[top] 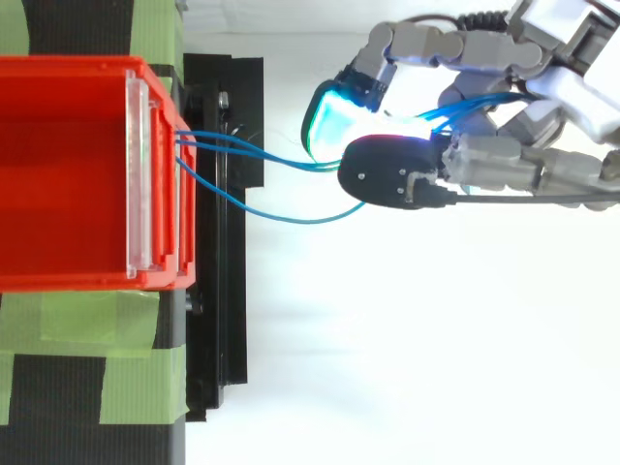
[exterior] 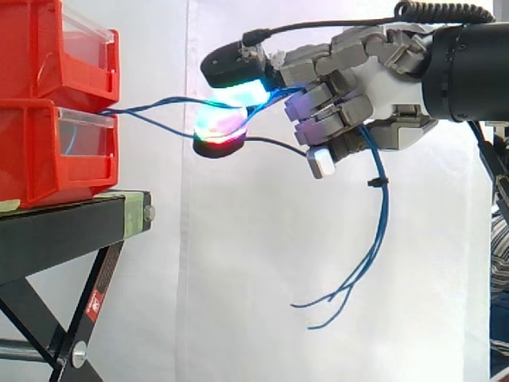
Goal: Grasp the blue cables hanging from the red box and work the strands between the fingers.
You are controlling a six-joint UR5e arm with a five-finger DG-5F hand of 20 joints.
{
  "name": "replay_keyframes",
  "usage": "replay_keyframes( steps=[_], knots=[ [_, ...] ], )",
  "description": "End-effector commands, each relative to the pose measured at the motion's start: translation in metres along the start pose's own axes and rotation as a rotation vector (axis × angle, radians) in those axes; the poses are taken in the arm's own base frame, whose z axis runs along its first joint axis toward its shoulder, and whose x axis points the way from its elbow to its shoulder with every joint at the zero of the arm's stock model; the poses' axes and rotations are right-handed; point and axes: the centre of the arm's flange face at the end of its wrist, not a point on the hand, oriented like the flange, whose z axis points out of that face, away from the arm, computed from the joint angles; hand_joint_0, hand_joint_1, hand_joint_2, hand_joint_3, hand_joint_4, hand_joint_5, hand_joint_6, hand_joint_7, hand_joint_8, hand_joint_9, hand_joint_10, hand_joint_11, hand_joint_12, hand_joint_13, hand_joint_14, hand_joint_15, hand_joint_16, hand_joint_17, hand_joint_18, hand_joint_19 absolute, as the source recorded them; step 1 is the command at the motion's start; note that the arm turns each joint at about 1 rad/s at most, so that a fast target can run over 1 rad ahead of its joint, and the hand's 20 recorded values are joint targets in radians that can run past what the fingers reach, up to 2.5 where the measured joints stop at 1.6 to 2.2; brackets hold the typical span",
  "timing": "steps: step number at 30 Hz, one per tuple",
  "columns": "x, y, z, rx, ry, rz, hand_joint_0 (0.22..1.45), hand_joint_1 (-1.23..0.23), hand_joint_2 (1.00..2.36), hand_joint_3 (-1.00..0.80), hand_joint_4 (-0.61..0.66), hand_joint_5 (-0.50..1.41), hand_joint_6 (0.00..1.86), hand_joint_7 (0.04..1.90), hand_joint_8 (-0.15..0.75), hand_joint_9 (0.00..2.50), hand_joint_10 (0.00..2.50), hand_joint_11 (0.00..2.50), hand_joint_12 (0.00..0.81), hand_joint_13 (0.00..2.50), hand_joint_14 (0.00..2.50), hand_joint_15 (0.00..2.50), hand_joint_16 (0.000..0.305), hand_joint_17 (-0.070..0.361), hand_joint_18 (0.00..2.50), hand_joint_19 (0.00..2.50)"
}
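While blue cables run from red box, robot hand pinches them between pads.

It is a lab rig. A white curtain backs red bins at nine o'clock on a black stand.

Hand level (fingertips pinched together, other fingers curled)
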Motion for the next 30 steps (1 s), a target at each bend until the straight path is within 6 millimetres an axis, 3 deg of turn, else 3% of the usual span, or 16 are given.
replay_keyframes(
  steps=[1, 2, 3, 4, 5, 6, 8, 10, 14, 16, 18, 20, 22, 26, 30],
  knots=[
    [0.0002, 0.0002, 0.0000, -0.001, 0.001, 0.004, 1.24, -0.66, 1.00, 0.14, 0.09, 0.51, 0.62, 1.39, 0.532, 1.78, 2.50, 2.50, 0.684, 1.96, 2.50, 1.71, 0.243, 0.182, 2.50, 0.60],
    [0.0002, 0.0002, 0.0000, -0.001, 0.001, 0.004, 1.19, -0.68, 1.00, 0.19, 0.13, 0.39, 0.90, 1.25, 0.532, 1.78, 2.50, 2.50, 0.684, 1.96, 2.50, 1.71, 0.243, 0.182, 2.50, 0.60],
    [0.0002, 0.0002, 0.0000, -0.001, 0.001, 0.004, 1.07, -0.72, 1.19, 0.10, 0.16, 0.36, 0.91, 1.22, 0.532, 1.78, 2.50, 2.50, 0.684, 1.96, 2.50, 1.71, 0.243, 0.182, 2.50, 0.60],
    [0.0002, 0.0003, 0.0001, -0.002, 0.001, 0.005, 0.99, -0.77, 1.28, 0.09, 0.18, 0.32, 0.92, 1.21, 0.532, 1.78, 2.50, 2.50, 0.684, 1.96, 2.50, 1.71, 0.243, 0.182, 2.50, 0.60],
    [0.0002, 0.0003, 0.0001, -0.002, 0.001, 0.005, 0.84, -0.80, 1.37, 0.02, 0.20, 0.20, 1.05, 1.10, 0.532, 1.78, 2.50, 2.50, 0.684, 1.96, 2.50, 1.71, 0.243, 0.182, 2.50, 0.60],
    [0.0003, 0.0004, 0.0001, -0.003, 0.002, 0.005, 0.79, -0.80, 1.34, -0.04, 0.21, 0.16, 1.10, 1.07, 0.532, 1.78, 2.50, 2.50, 0.684, 1.96, 2.50, 1.71, 0.243, 0.182, 2.50, 0.60],
    [0.0003, 0.0004, 0.0001, -0.003, 0.002, 0.005, 0.86, -0.79, 1.07, 0.02, 0.23, 0.08, 1.17, 1.04, 0.532, 1.78, 2.50, 2.50, 0.684, 1.96, 2.50, 1.71, 0.243, 0.182, 2.50, 0.60],
    [0.0003, 0.0004, 0.0001, -0.003, 0.002, 0.005, 0.89, -0.79, 1.00, -0.03, 0.23, 0.02, 1.25, 1.03, 0.532, 1.78, 2.50, 2.50, 0.684, 1.96, 2.50, 1.71, 0.243, 0.182, 2.50, 0.60],
    [0.0003, 0.0003, 0.0000, -0.002, 0.002, 0.005, 0.84, -0.80, 1.01, -0.47, 0.20, -0.08, 1.24, 1.08, 0.532, 1.78, 2.50, 2.50, 0.684, 1.96, 2.50, 1.71, 0.243, 0.182, 2.50, 0.60],
    [0.0003, 0.0004, 0.0001, -0.003, 0.002, 0.006, 0.84, -0.80, 1.01, -0.54, 0.22, -0.09, 1.24, 1.07, 0.532, 1.78, 2.50, 2.50, 0.684, 1.96, 2.50, 1.71, 0.243, 0.182, 2.50, 0.60],
    [0.0003, 0.0004, 0.0001, -0.003, 0.002, 0.006, 0.84, -0.80, 1.01, -0.55, 0.23, -0.09, 1.25, 1.05, 0.532, 1.78, 2.50, 2.50, 0.684, 1.96, 2.50, 1.71, 0.243, 0.182, 2.50, 0.60],
    [0.0003, 0.0004, 0.0001, -0.003, 0.002, 0.005, 0.89, -0.79, 1.01, -0.30, 0.25, -0.08, 1.29, 1.02, 0.532, 1.78, 2.50, 2.50, 0.684, 1.96, 2.50, 1.71, 0.243, 0.182, 2.50, 0.60],
    [0.0003, 0.0004, 0.0001, -0.003, 0.002, 0.005, 0.91, -0.78, 1.01, -0.21, 0.26, -0.08, 1.31, 1.01, 0.532, 1.78, 2.50, 2.50, 0.684, 1.96, 2.50, 1.71, 0.243, 0.182, 2.50, 0.60],
    [0.0004, 0.0005, 0.0002, -0.004, 0.001, 0.004, 0.82, -0.75, 1.01, -0.47, 0.26, -0.08, 1.26, 1.04, 0.532, 1.78, 2.50, 2.50, 0.684, 1.96, 2.50, 1.71, 0.243, 0.182, 2.50, 0.60],
    [0.0004, 0.0005, 0.0002, -0.004, 0.001, 0.006, 0.80, -0.75, 1.01, -0.52, 0.25, -0.08, 1.22, 1.07, 0.532, 1.78, 2.50, 2.50, 0.684, 1.96, 2.50, 1.71, 0.243, 0.182, 2.50, 0.60]
  ],
)
